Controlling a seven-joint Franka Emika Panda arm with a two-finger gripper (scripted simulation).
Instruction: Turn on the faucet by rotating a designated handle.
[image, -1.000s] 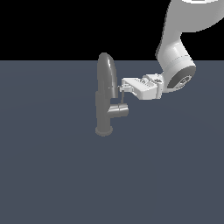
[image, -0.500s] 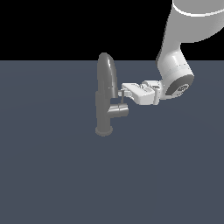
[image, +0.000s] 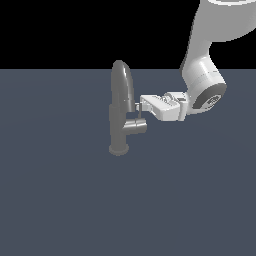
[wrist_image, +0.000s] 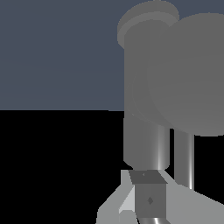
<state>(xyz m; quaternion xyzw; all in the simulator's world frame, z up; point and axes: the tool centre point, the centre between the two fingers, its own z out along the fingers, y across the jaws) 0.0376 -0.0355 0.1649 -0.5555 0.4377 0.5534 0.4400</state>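
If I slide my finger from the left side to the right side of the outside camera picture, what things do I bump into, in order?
faucet → handle → gripper → the arm's round white wrist.

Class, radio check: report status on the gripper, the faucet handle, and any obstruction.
Gripper level, tips at the handle, grip state unclear. Faucet upright on the dark surface. Spout right behind the tips; nothing else in the way.
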